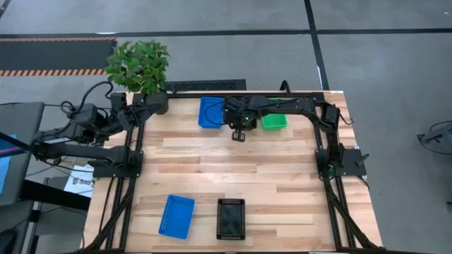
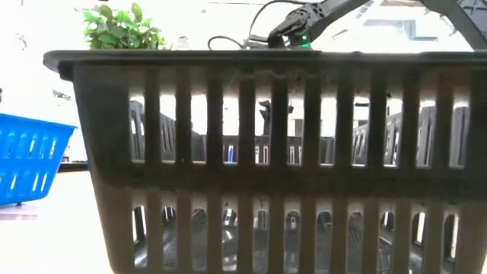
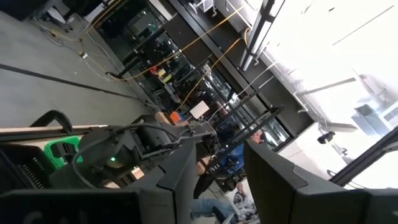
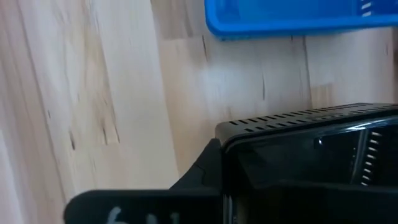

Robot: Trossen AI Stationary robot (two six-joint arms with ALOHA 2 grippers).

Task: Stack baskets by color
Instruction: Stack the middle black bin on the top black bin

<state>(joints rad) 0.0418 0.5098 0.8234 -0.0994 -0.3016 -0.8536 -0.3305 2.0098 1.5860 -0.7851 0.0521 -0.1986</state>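
My right gripper [image 1: 239, 134] reaches over the table's far middle and is shut on a black basket [image 4: 311, 162], which fills the lower right of the right wrist view. Beside it at the far edge stand a blue basket [image 1: 210, 111] and a green basket [image 1: 274, 121], both flat on the wood. Another blue basket [image 1: 176, 215] and another black basket [image 1: 231, 219] rest on their bottoms near the front edge. My left gripper [image 3: 233, 186] is drawn back at the table's far left, raised and open, with nothing between its fingers. My right gripper has the black basket by its slotted rim [image 4: 280, 124]. One finger [image 4: 205, 171] lies against the outside of that wall, and the basket hides the other. The fingers slant down from above. Whether the basket is clear of the table I cannot tell.
A potted green plant [image 1: 139, 67] stands at the far left corner beside my left arm. The near black basket [image 2: 266, 152] blocks most of the low view, with the near blue basket [image 2: 30, 160] to its left. Bare wood [image 1: 233, 169] lies between the far and near baskets.
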